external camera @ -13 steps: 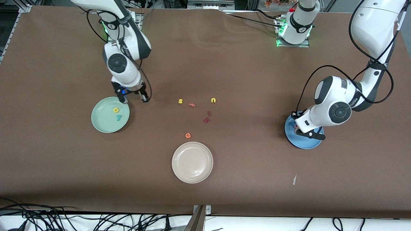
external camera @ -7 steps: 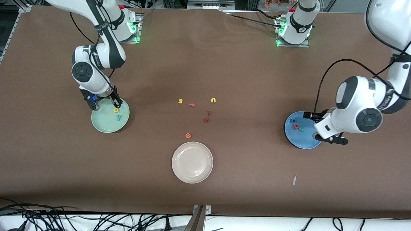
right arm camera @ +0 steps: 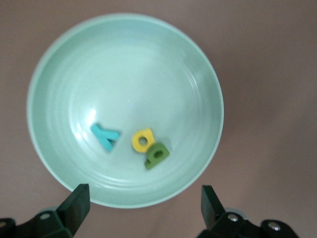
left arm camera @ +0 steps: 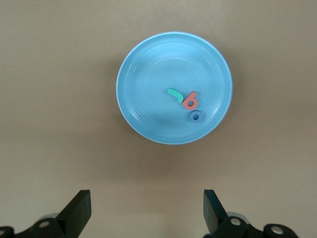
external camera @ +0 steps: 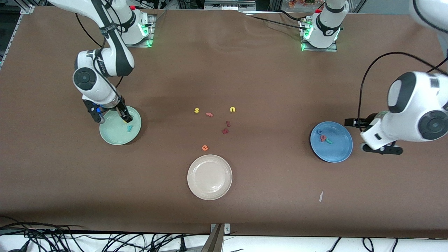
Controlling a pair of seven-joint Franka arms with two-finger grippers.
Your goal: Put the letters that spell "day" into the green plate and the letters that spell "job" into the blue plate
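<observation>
**Both grippers empty, letters sorted onto their plates**

My right gripper (external camera: 109,115) hangs with its fingers spread over the rim of the green plate (external camera: 111,134), holding nothing. My left gripper (external camera: 379,138) is spread wide and empty too, over bare table just beside the blue plate (external camera: 338,152), toward the left arm's end.

In the right wrist view the green plate holds the teal "y" (right arm camera: 105,135), the yellow "a" (right arm camera: 143,140) and the dark green "d" (right arm camera: 157,154); the "d" and "a" touch, and the "y" lies just beside them. In the left wrist view the blue plate holds the teal "j" (left arm camera: 175,93), the pinkish-red "b" (left arm camera: 190,100) and the blue "o" (left arm camera: 195,116), clustered and touching.

I judge these foam pieces very light, soft and non-fragile; they lie flat, so I would pinch across a stem. The "j" runs lengthwise toward the "b"; the "y" has its fork toward the "d".

I judge the sorting done.
</observation>
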